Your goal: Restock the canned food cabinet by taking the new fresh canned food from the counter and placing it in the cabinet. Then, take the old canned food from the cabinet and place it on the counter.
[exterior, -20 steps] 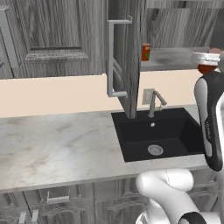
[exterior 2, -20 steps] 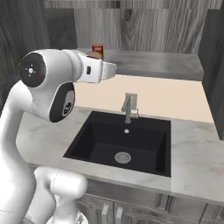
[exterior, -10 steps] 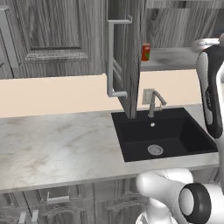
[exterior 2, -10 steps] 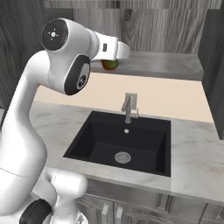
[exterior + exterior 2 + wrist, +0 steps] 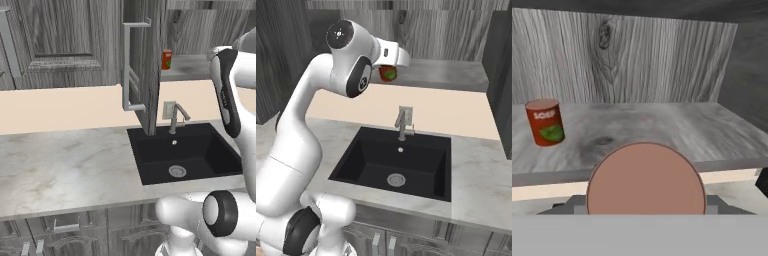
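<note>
Cans: I count two. One red soup can (image 5: 545,121) stands upright on the shelf; a second can (image 5: 645,178) sits right before my camera, its flat pinkish-tan lid facing me.
Second can: in the right base view it (image 5: 388,73) shows red with a green patch, tucked under my hand, just in front of the shelf edge and above the sink.
My gripper (image 5: 389,65): one, raised to shelf height above the sink; I cannot see my fingertips, so I cannot tell whether they are clamped on the can or apart.
Cabinet (image 5: 141,60): one, its door swung open edge-on above the sink's left side, with one long silver bar handle (image 5: 128,67) on it.
Shelf (image 5: 662,131): one grey wood-grain board above the sink; the soup can (image 5: 166,59) stands on its left part, well apart from the can at my hand.
Counter (image 5: 70,165): one pale marbled worktop, stretching left of the sink.
Sink (image 5: 182,152): one black basin set in the counter, one drain in its floor.
Faucet (image 5: 174,115): one, silver, at the sink's back rim.
</note>
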You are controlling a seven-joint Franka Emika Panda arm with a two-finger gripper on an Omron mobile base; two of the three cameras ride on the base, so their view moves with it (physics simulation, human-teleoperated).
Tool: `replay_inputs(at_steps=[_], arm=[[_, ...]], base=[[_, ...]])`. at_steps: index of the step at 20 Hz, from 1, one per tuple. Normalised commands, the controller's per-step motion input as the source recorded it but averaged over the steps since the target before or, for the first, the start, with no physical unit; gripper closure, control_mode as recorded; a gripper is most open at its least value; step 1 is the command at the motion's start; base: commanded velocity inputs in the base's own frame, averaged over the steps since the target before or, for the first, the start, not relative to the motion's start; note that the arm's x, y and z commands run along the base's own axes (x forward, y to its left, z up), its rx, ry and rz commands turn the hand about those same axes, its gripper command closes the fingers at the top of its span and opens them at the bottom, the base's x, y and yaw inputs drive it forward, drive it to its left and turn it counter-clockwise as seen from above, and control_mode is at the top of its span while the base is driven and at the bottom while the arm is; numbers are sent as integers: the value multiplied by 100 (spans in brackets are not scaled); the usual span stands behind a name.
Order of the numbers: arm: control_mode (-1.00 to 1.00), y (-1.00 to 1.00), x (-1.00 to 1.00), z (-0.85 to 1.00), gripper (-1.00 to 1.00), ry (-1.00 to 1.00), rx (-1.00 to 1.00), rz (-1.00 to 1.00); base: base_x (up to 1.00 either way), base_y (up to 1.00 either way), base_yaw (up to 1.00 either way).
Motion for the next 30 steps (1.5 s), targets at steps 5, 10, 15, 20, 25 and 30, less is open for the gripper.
replay_inputs(at_steps=[5,10,15,20,25,30], arm=[[-100,-6,80,-6,100,8,0,0],[-100,-18,63,-16,100,8,0,0],[-100,-22,35,-36,100,4,0,0],[-100,-17,29,-30,100,0,1,0],[-100,-1,49,0,100,0,1,0],[-100,0,45,8,100,0,1,0]], base=[[0,0,0],[0,0,0],[0,0,0],[0,0,0],[0,0,0],[0,0,0]])
